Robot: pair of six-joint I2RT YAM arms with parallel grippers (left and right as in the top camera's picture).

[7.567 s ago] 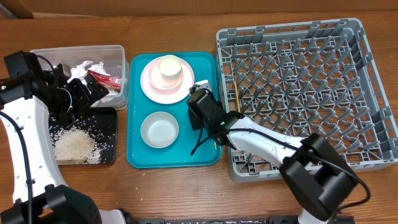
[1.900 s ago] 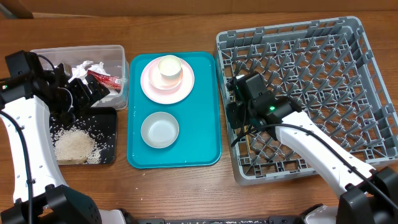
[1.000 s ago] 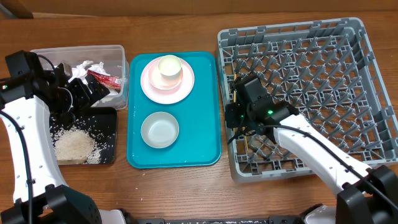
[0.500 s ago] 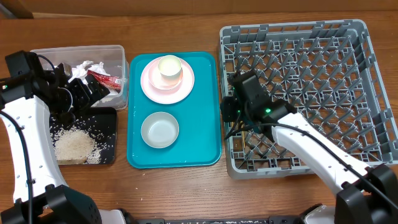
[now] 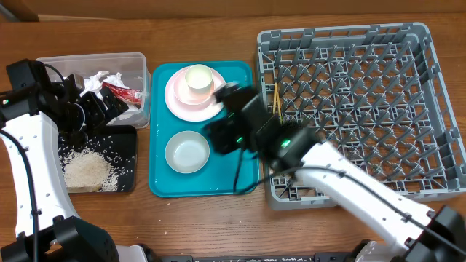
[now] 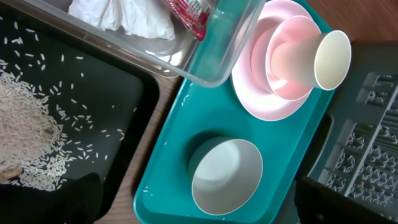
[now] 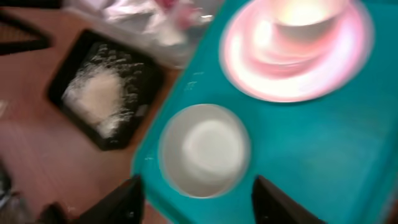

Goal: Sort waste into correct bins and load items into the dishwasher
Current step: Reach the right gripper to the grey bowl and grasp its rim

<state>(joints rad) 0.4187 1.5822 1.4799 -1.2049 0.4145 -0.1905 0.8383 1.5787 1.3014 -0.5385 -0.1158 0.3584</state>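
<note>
My right gripper is open and empty above the grey bowl; its view is blurred. My left gripper is open and empty, over the edge between the clear tub and the black tray. Napkins and the red packet lie in the tub. Rice lies in the black tray. The white cup sits in the pink bowl on the pink plate. The chopsticks lie in the grey rack.
A teal serving tray between the bins and the rack carries the plate stack and the grey bowl. A few rice grains lie on it near its front left corner. The right arm stretches from the front right across the rack's front left corner.
My right arm has swung left from the rack's left side to over the teal tray, leaving the chopsticks in the rack. The rack shifted slightly. The left arm has not moved.
</note>
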